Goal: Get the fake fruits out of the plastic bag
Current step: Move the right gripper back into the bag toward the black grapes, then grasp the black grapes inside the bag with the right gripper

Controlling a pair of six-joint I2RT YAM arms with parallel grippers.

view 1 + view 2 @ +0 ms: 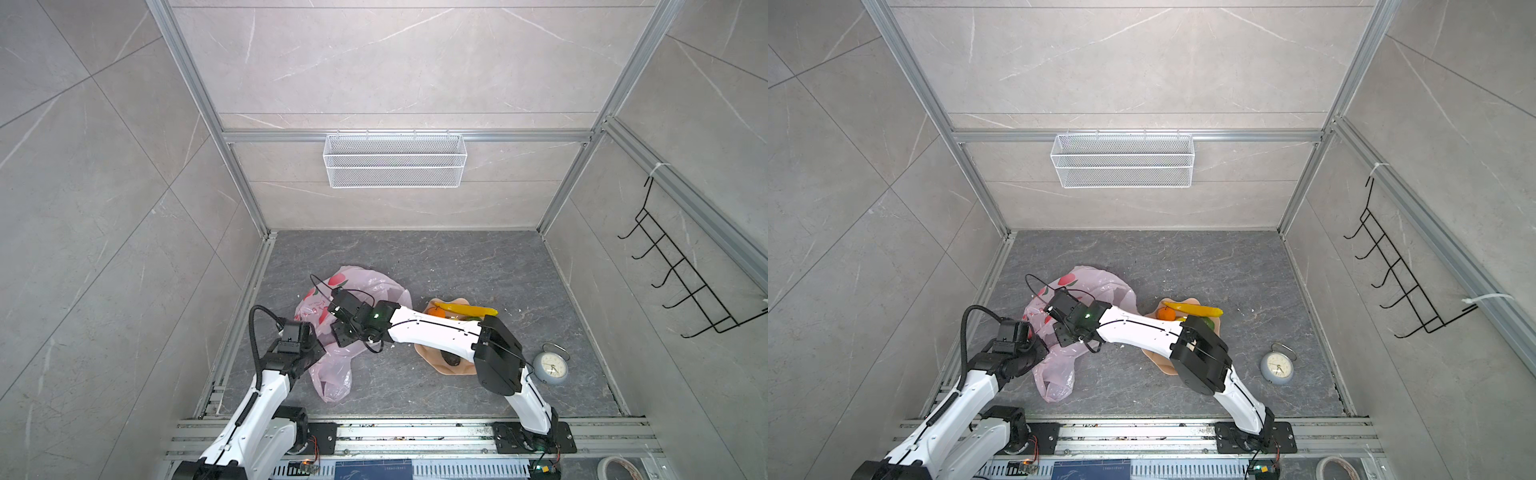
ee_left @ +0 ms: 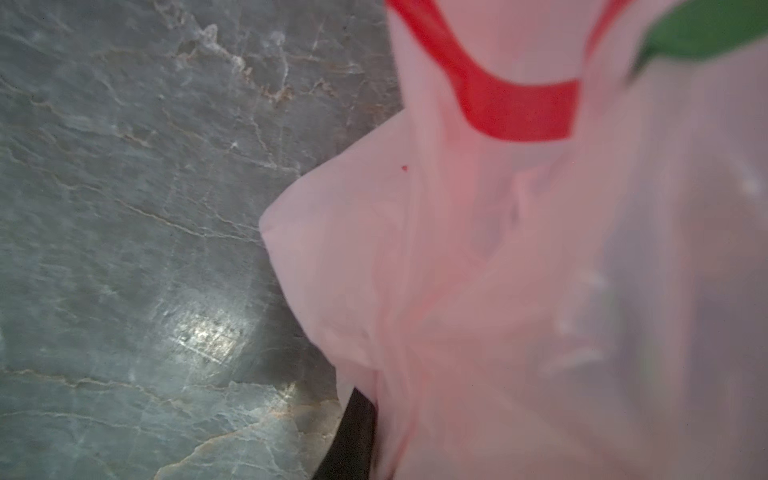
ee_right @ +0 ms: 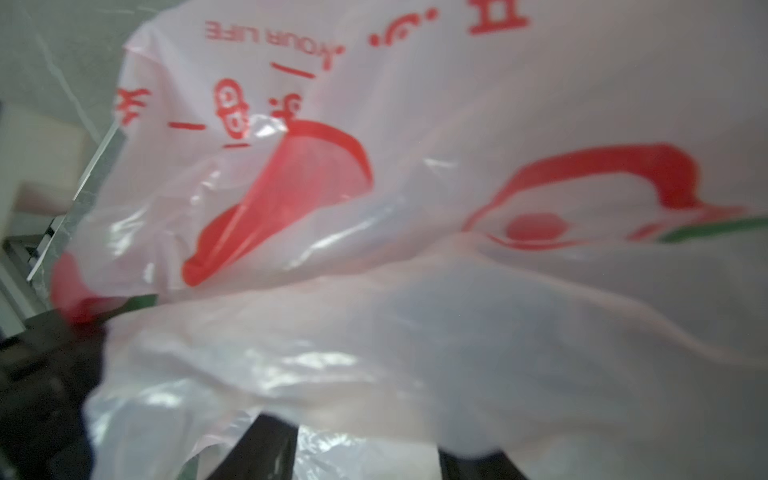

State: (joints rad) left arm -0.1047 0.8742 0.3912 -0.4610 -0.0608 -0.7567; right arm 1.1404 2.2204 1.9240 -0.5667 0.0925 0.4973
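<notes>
The pale pink plastic bag (image 1: 357, 282) (image 1: 1096, 282) lies crumpled on the grey floor, left of centre. My left gripper (image 1: 313, 338) is at its left edge. In the left wrist view one black finger (image 2: 353, 436) shows, with the bag's film (image 2: 478, 291) gathered tight against it and hiding the other finger. My right gripper (image 1: 340, 330) (image 3: 368, 440) reaches across onto the bag; its fingers stand apart with film between and over them. A yellow banana (image 1: 465, 308), an orange (image 1: 435, 311), a green fruit (image 1: 1208, 322) and a dark oval piece (image 1: 451, 358) lie on the peach plate (image 1: 428, 353).
A grey alarm clock (image 1: 550, 368) stands right of the plate. A white wire basket (image 1: 395, 160) hangs on the back wall and a black hook rack (image 1: 681, 274) on the right wall. A tape roll (image 1: 619, 469) sits at the front right, beyond the rail.
</notes>
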